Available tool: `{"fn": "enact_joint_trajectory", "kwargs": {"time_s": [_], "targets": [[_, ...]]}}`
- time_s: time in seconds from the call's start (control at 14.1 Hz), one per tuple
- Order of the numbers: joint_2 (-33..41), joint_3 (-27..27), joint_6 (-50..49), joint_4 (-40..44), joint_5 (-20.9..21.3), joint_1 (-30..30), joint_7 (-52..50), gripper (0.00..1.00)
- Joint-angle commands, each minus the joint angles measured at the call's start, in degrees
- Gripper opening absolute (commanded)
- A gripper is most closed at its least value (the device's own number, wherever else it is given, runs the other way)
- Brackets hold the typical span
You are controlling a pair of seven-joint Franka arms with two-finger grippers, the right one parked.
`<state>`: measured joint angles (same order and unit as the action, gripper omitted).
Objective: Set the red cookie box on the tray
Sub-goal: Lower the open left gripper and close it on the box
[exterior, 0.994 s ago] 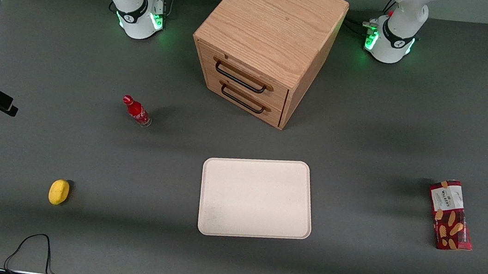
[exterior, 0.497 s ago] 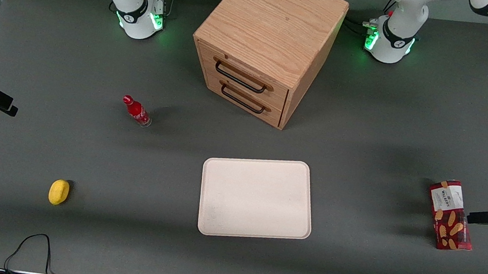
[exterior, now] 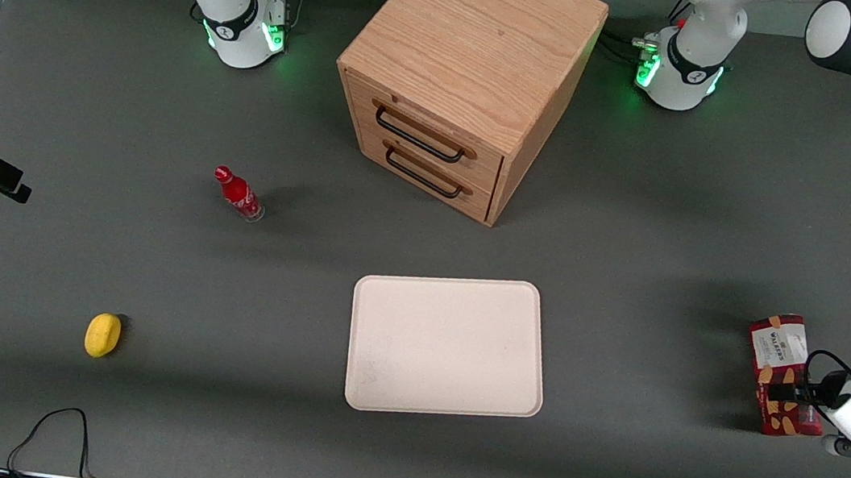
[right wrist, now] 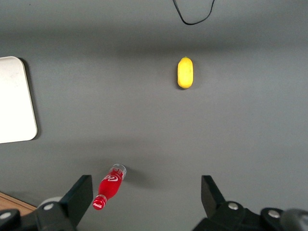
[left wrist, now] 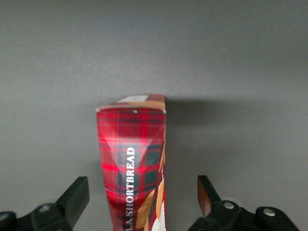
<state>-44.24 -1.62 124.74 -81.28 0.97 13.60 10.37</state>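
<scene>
The red cookie box (exterior: pixel 779 349), a slim dark-red tartan carton with a white label and pictured biscuits, lies on the grey table toward the working arm's end. My left gripper (exterior: pixel 790 392) hangs over the part of the box nearer the front camera. In the left wrist view the gripper (left wrist: pixel 140 188) is open. The box (left wrist: pixel 132 159) runs between its fingers (left wrist: pixel 77 192) with a gap on each side. The cream-white tray (exterior: pixel 449 346) lies flat mid-table, well apart from the box, with nothing on it. Its corner (right wrist: pixel 14 101) shows in the right wrist view.
A wooden two-drawer cabinet (exterior: pixel 462 73) stands farther from the front camera than the tray. A small red bottle (exterior: pixel 238 194) and a yellow lemon-like object (exterior: pixel 103 334) sit toward the parked arm's end. A black cable (exterior: pixel 53 429) loops at the table's near edge.
The left arm has swung in from the working arm's end of the table, bringing its gripper over the red cookie box. The box and tray have not moved.
</scene>
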Motion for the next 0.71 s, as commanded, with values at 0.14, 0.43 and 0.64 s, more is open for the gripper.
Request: {"fn": "enact_joint_trajectory", "kwargs": {"time_s": [0.14, 0.43, 0.64], "targets": [[3.28, 0.39, -3.0, -2.21, 0.26, -0.16, 0.52, 1.0], [3.54, 0.39, -3.36, -2.04, 0.35, -0.16, 0.52, 0.76], [3.46, 0.48, -3.54, -1.95, 0.26, -0.15, -0.53, 0.15]]}}
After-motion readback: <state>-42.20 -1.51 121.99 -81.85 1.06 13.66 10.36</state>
